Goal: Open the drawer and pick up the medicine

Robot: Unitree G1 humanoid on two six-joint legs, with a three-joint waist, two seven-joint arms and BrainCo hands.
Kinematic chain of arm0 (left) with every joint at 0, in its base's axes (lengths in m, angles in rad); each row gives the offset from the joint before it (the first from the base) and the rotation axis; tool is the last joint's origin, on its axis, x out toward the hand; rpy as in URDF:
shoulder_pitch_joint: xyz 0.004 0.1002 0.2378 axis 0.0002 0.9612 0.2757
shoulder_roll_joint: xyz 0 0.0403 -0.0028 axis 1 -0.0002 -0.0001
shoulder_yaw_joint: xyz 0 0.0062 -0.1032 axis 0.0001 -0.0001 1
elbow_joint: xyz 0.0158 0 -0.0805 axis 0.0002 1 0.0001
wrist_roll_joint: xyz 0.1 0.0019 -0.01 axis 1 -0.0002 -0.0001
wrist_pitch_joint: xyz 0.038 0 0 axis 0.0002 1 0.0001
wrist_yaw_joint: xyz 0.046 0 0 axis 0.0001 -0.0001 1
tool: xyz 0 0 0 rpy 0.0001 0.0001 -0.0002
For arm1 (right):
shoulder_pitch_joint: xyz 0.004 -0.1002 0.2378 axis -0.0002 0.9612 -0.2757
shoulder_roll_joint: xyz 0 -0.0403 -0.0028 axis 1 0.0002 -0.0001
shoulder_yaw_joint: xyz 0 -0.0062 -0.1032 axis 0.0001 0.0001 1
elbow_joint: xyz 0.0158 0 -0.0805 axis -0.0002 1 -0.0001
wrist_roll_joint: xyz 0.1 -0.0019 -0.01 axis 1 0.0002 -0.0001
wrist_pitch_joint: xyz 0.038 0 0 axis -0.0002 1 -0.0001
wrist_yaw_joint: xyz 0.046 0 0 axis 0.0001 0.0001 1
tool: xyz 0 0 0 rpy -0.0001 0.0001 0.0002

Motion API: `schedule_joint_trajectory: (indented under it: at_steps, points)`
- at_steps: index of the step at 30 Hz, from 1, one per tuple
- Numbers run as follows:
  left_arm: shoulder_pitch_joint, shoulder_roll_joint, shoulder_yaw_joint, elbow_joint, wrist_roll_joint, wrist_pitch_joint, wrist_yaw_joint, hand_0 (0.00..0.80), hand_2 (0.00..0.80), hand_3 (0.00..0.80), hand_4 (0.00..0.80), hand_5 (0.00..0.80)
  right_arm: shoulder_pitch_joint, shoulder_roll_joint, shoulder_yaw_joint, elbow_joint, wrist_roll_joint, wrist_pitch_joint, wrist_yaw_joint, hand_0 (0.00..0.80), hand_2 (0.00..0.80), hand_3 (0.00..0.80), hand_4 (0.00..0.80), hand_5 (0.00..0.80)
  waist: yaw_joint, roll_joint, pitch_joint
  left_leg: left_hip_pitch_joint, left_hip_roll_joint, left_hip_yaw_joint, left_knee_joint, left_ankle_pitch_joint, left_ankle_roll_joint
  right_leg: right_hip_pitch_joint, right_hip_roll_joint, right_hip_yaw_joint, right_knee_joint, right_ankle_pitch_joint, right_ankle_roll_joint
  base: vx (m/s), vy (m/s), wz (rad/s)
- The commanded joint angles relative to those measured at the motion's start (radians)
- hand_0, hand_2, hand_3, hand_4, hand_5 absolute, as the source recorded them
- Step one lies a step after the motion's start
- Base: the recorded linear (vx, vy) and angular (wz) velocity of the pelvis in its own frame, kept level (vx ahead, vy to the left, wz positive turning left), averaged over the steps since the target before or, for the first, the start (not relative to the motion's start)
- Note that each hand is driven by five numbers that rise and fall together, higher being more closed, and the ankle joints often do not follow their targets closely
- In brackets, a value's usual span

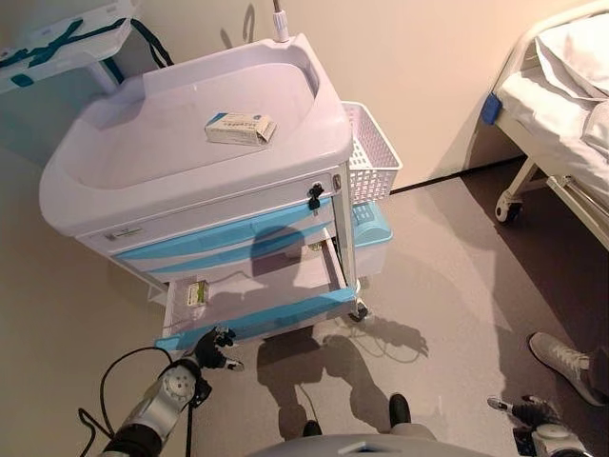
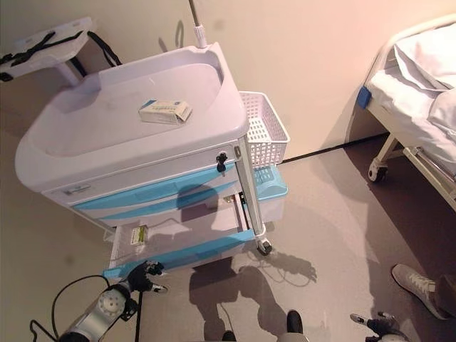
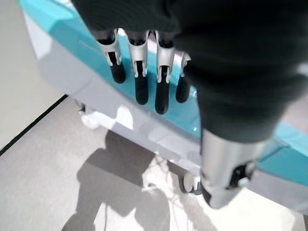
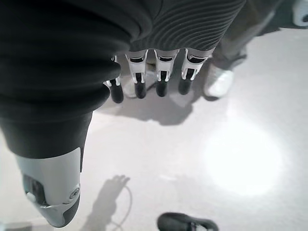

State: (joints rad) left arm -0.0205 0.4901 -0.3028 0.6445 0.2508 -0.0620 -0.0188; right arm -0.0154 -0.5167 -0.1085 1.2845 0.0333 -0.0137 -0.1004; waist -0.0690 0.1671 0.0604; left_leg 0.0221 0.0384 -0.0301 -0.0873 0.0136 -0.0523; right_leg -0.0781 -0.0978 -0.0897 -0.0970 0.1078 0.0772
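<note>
The cart's lowest drawer (image 1: 257, 319), white with a blue front, stands pulled out. A small green-and-white medicine box (image 1: 197, 292) lies inside it at the left end. My left hand (image 1: 217, 348) hovers just in front of the drawer's left front corner. Its fingers (image 3: 139, 77) are straight, point at the blue front (image 3: 72, 43) and hold nothing. A bigger white and blue box (image 1: 240, 128) rests on the cart's top (image 1: 143, 143). My right hand (image 1: 533, 411) hangs open low at the right over the floor, its fingers (image 4: 161, 79) relaxed and empty.
A white wire basket (image 1: 369, 152) hangs on the cart's right side, with a blue bin (image 1: 371, 228) below it. A bed (image 1: 571, 95) stands at the right. A person's light shoe (image 1: 563, 364) is on the floor near my right hand. A small table (image 1: 57, 43) is at the back left.
</note>
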Motion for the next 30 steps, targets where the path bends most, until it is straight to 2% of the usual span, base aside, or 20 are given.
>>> schedule_joint_trajectory:
  at_steps: [1, 21, 26, 30]
  points:
    - [-0.099, 0.087, 0.007, -0.012, -0.005, -0.032, 0.025, 0.0, 0.0, 0.0, 0.0, 0.0, -0.026, -0.002, 0.001, 0.056, 0.008, 0.002, 0.003, 0.0, 0.0, 0.0, 0.0, 0.0, -0.035, -0.069, -0.017, -0.052, -0.065, -0.005, 0.014, -0.008, 0.024, 0.022, -0.03, -0.021, 0.018, -0.039, 0.073, 0.0, 0.0, 0.0]
    - [-0.298, 0.165, -0.009, 0.135, 0.041, -0.009, 0.087, 0.0, 0.0, 0.0, 0.0, 0.0, -0.006, -0.007, 0.011, 0.064, 0.002, 0.005, 0.006, 0.0, 0.0, 0.0, 0.0, 0.0, -0.079, -0.088, 0.003, -0.071, -0.056, 0.014, 0.006, -0.005, 0.018, -0.011, -0.021, 0.006, 0.018, -0.031, 0.074, 0.003, -0.002, -0.03]
    - [-0.311, 0.174, -0.013, 0.131, 0.04, -0.011, 0.088, 0.0, 0.0, 0.0, 0.0, 0.0, -0.003, -0.002, 0.017, 0.065, 0.002, 0.005, 0.007, 0.0, 0.0, 0.0, 0.0, 0.0, -0.08, -0.093, 0.009, -0.073, -0.055, 0.014, 0.006, -0.003, 0.018, -0.016, -0.02, 0.008, 0.018, -0.027, 0.074, 0.0, 0.0, 0.0]
    - [-0.276, 0.16, -0.006, 0.079, 0.032, -0.021, 0.074, 0.0, 0.0, 0.0, 0.0, 0.0, 0.0, 0.005, 0.018, 0.071, -0.007, 0.007, 0.01, 0.0, 0.0, 0.0, 0.0, 0.0, -0.074, -0.097, 0.008, -0.067, -0.054, 0.015, 0.006, -0.007, 0.019, -0.012, -0.02, 0.01, 0.017, -0.027, 0.074, 0.0, 0.0, 0.0]
